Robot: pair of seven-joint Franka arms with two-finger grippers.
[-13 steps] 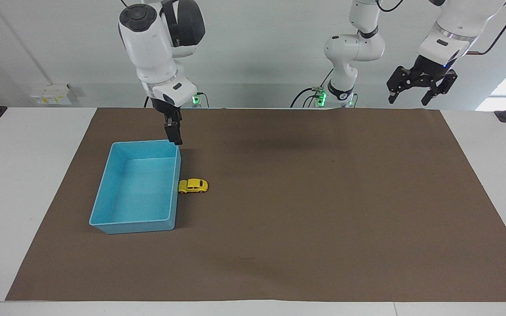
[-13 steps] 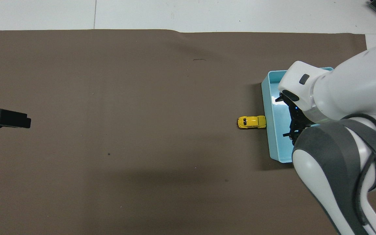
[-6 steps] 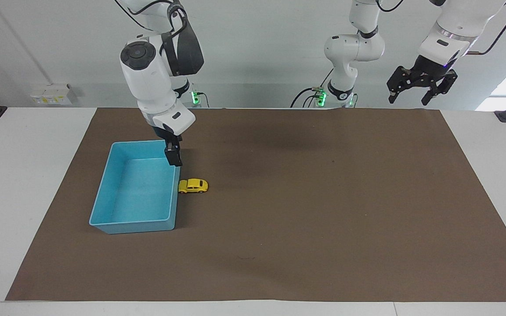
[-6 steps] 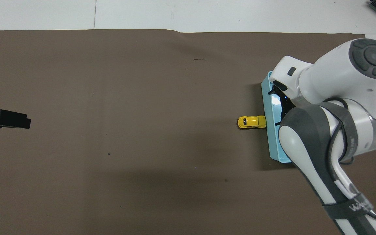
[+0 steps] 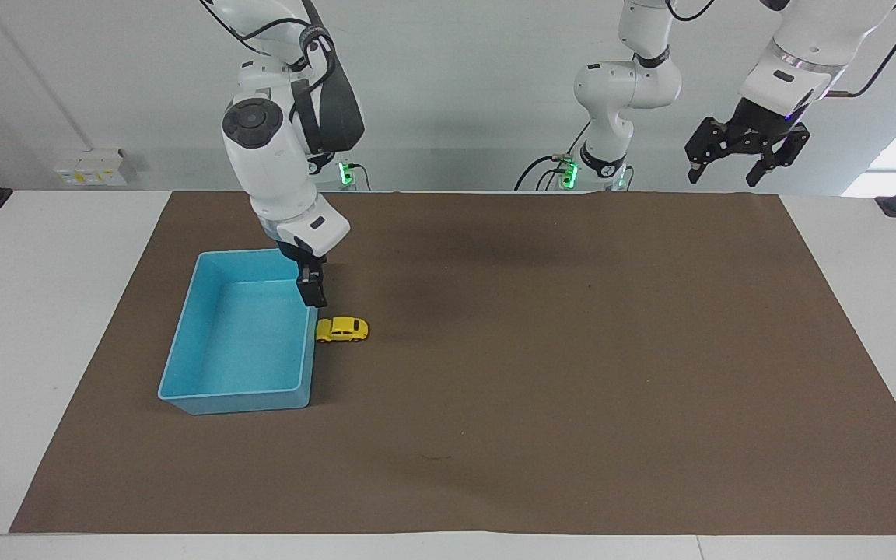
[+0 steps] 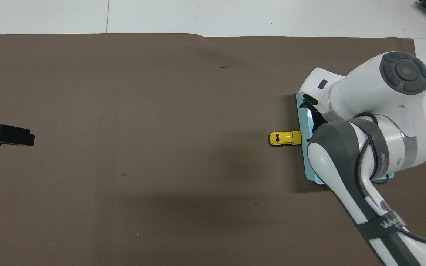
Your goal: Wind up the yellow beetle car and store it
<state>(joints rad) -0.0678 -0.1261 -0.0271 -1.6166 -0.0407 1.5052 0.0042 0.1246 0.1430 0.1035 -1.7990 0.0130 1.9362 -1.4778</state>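
Observation:
The yellow beetle car [image 5: 341, 330] [image 6: 285, 138] stands on the brown mat, its end against the blue bin's wall [image 5: 309, 365] [image 6: 311, 173] on the side toward the left arm. My right gripper [image 5: 312, 292] [image 6: 309, 123] hangs high over that same wall, well above the car and not touching it. It is open and holds nothing. The right arm covers most of the bin in the overhead view. My left gripper [image 5: 736, 167] [image 6: 6, 133] waits high over the mat's edge at the left arm's end, open and empty.
The bin shows nothing inside it in the facing view. The brown mat [image 5: 572, 373] covers most of the white table.
My right gripper has come down along the bin's wall toward the car, and the arm has swung out over the bin. The car and bin have not moved.

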